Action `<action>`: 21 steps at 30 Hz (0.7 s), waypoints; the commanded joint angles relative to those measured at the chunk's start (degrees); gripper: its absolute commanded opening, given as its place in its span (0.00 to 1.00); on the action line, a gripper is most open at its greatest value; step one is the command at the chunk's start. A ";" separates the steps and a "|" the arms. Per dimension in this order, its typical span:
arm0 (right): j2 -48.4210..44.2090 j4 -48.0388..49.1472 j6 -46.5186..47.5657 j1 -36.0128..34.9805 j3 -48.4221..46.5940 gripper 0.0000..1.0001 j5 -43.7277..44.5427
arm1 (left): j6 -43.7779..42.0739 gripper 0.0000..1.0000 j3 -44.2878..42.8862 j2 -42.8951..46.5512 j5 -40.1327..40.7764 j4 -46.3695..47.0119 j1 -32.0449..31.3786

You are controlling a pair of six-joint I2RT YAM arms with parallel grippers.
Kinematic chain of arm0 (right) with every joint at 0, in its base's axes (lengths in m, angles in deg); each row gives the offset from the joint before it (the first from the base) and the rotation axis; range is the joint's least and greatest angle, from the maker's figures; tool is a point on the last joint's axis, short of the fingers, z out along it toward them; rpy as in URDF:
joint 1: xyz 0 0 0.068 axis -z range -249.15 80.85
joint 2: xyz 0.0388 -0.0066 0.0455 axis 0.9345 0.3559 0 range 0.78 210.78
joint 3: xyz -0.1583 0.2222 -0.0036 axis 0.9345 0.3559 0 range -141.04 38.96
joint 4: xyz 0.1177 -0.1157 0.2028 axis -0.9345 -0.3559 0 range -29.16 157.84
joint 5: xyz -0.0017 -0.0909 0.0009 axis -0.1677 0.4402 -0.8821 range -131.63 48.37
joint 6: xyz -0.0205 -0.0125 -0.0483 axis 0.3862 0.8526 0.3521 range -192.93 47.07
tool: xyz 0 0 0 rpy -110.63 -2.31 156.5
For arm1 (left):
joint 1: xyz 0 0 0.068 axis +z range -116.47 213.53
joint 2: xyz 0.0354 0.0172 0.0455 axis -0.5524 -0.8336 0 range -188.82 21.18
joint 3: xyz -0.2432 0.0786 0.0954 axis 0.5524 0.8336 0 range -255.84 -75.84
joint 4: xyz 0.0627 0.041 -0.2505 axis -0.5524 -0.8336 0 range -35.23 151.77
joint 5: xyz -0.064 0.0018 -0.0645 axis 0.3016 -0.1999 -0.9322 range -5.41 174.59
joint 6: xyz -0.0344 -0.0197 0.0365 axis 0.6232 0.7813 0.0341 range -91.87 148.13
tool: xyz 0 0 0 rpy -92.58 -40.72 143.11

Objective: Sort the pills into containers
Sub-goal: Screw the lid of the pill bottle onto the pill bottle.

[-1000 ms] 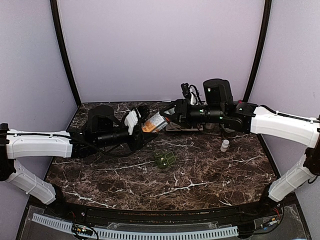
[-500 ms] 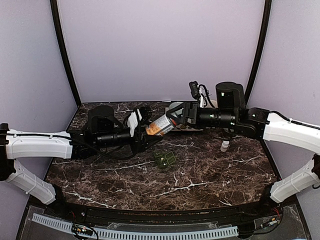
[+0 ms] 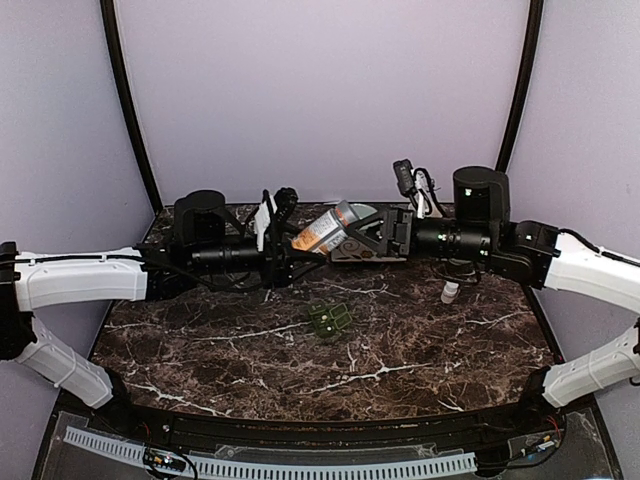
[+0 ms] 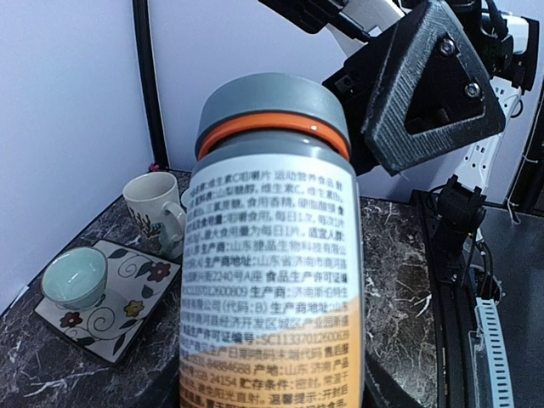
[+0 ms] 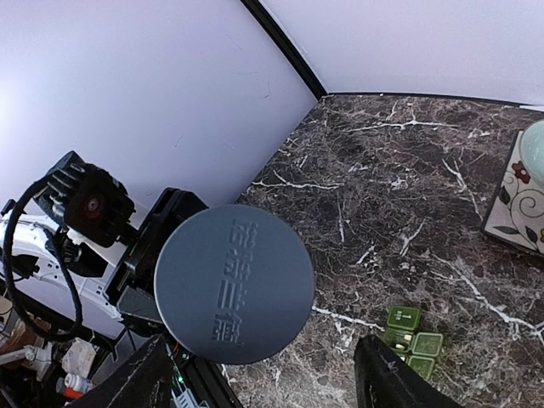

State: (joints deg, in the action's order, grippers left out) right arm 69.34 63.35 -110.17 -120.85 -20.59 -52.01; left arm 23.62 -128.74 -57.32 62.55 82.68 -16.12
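The left end effector [image 3: 283,250] grips the pill bottle [image 3: 322,232] by its base. The bottle is raised and tilted above the worktop [image 3: 420,350], which presents its grey cap [image 5: 234,293] to the right end effector [image 3: 368,232]. The right jaws stand open, just clear of the cap. The green pill organiser [image 3: 330,320] lies on the worktop below.
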 commanded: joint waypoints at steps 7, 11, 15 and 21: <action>-4.12 -1.66 7.24 0.04 1.87 0.75 0.04 | 7.87 0.00 -4.16 -1.95 -15.31 0.15 4.11; -5.91 -0.77 10.10 0.15 3.35 0.75 -1.09 | 11.97 0.00 -6.02 -4.24 -25.15 -0.15 6.24; -6.97 -0.09 12.48 0.11 4.13 0.75 -2.42 | 15.15 0.00 -9.55 -8.01 -34.56 -2.10 7.08; -6.58 0.47 14.32 0.11 3.84 0.75 -3.94 | 17.28 0.00 -13.99 -13.26 -44.89 -6.82 7.11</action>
State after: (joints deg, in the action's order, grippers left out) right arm 63.13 61.32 -98.47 -120.85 -16.88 -54.50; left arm 38.09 -139.91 -69.34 28.41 78.44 -9.06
